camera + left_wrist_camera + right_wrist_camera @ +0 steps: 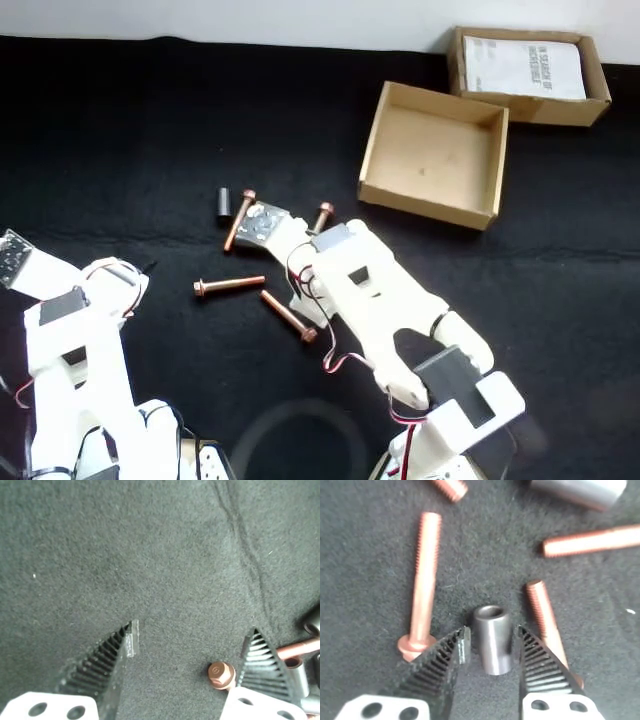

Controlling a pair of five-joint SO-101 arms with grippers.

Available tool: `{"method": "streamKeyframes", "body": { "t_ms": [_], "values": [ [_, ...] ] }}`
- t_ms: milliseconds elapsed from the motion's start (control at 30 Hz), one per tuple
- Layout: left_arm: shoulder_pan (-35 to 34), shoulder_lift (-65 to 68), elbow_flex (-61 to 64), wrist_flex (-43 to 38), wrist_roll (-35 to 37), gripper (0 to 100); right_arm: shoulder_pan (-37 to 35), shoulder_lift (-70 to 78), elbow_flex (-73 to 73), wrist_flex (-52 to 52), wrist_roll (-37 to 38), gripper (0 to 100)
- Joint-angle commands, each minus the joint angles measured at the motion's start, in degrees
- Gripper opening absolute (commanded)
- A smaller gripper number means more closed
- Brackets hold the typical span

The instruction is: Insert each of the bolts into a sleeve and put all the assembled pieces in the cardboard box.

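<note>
Handling the sleeve [492, 650] calls for a hold across its plain outer wall at mid-length, leaving the open bore free to take a bolt. It is a short grey metal tube, judged rigid, dense for its bulk and smooth enough to slip or roll under a light or off-centre pinch. It rests on the black cloth [120, 130] with the bore turned towards the wrist camera. The right gripper [492, 629] straddles it, jaws parted with a thin gap on each side, not yet clamped. One copper-coloured bolt [422, 580] and another bolt [547, 625] lie just beside the jaws, so closing may nudge them. A second sleeve [224, 203] lies near, and the cardboard box [435, 155] stands well apart, unfilled. The left gripper [193, 629] is spread wide over the cloth, holding nothing, with a bolt head [221, 675] just beside one finger.
</note>
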Motion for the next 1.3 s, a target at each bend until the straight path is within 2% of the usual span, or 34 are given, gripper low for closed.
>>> {"method": "streamKeyframes", "body": {
  "t_ms": [0, 100, 233, 533, 700, 1100, 1267],
  "values": [
    [0.75, 0.04, -0.4, -0.62, -0.44, 33, -0.66, 0.4, -0.04, -0.75, -0.44, 14.4],
    [0.75, 0.04, -0.4, -0.62, -0.44, 33, 0.4, 0.84, 0.04, -1.19, -0.18, 11.8],
    [0.75, 0.04, -0.31, -1.14, -0.44, 33, 2.42, 4.97, -0.57, -3.56, -0.44, 0.5],
    [0.75, 0.13, 0.04, -2.37, -0.44, 33, 3.56, 6.99, -1.63, -2.51, -0.44, 0.8],
    [2.24, 0.04, 1.19, -2.55, -0.44, 33, 5.93, 0.66, -8.57, 3.03, -0.7, 0.8],
    [4.97, 0.04, 2.24, -2.64, -0.53, 33, 7.52, -21.41, -25.89, 24.31, -11.69, 0.8],
    [5.76, 0.04, 3.38, -2.64, -0.7, 33, 12.7, -28.88, -26.59, 29.14, -14.59, 0.8]
  ]
}}
